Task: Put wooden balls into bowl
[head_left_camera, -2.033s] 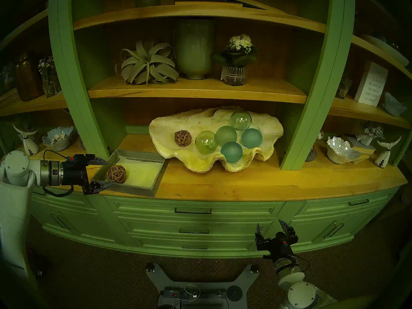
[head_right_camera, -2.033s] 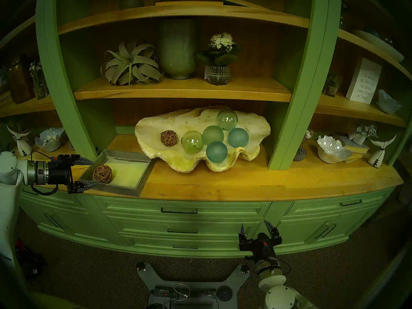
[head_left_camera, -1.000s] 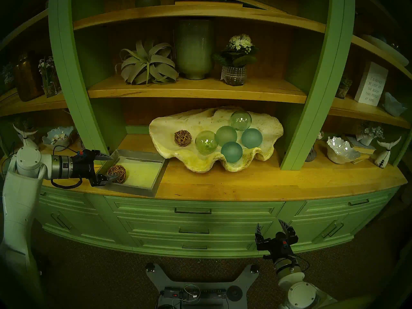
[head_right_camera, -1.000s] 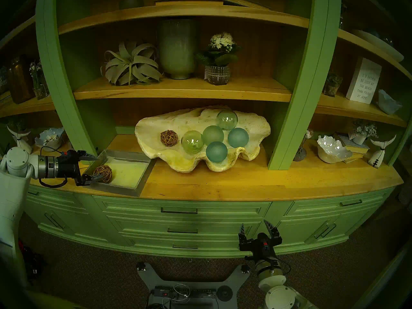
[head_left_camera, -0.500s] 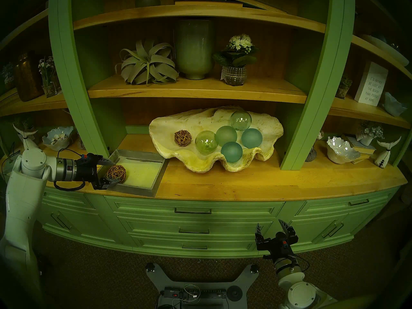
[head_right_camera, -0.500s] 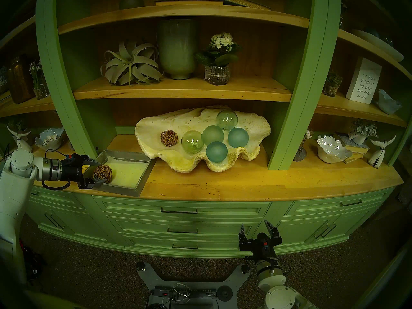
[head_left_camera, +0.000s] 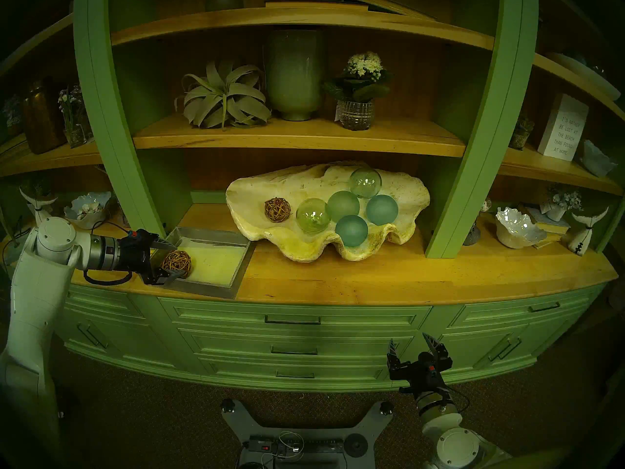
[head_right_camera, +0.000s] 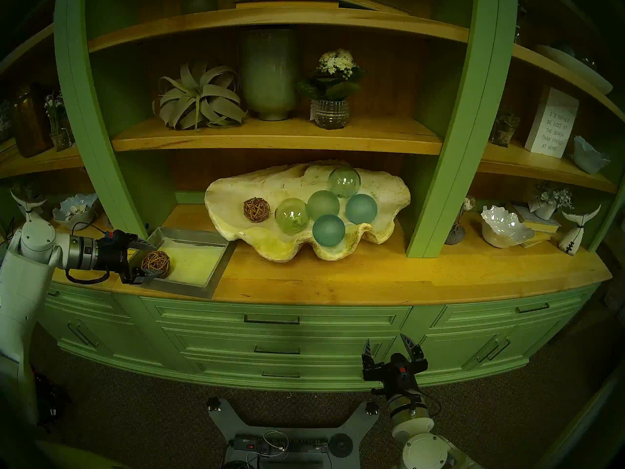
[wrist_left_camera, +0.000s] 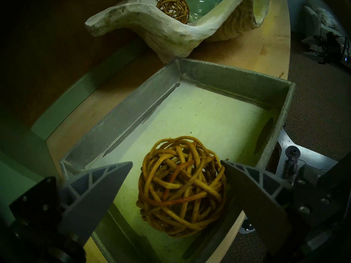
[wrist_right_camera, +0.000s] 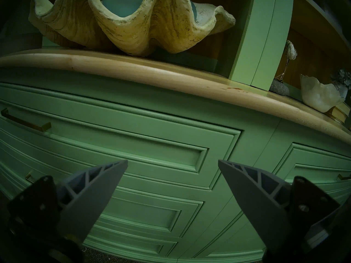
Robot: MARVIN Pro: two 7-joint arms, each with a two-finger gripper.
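Observation:
One woven rattan ball (head_left_camera: pixel 176 263) (wrist_left_camera: pixel 182 186) lies in the near-left corner of the shallow grey tray (head_left_camera: pixel 243 268) (wrist_left_camera: pixel 228 76). My left gripper (head_left_camera: pixel 179 259) (wrist_left_camera: pixel 176 162) is open and straddles this ball; in the left wrist view one finger touches it and the other stands a little apart. The second rattan ball (head_left_camera: pixel 277 209) (wrist_left_camera: pixel 173 7) rests in the left part of the big cream clam shell (head_left_camera: pixel 257 194) (wrist_left_camera: pixel 152 25) (wrist_right_camera: pixel 133 34). My right gripper (head_left_camera: pixel 409 338) (wrist_right_camera: pixel 172 161) is open and empty, low in front of the green drawers.
Several green and blue glass spheres (head_left_camera: pixel 345 206) fill the shell's middle and right. The shell stands just right of the tray on the wooden counter (head_left_camera: pixel 372 278), between two green uprights (head_left_camera: pixel 449 221). White ruffled bowls (head_left_camera: pixel 519 226) and ornaments fill the side bays.
My left gripper has moved right, into the tray, so its open fingers now sit on either side of the ball. The ball has stayed in place. The right arm has not moved.

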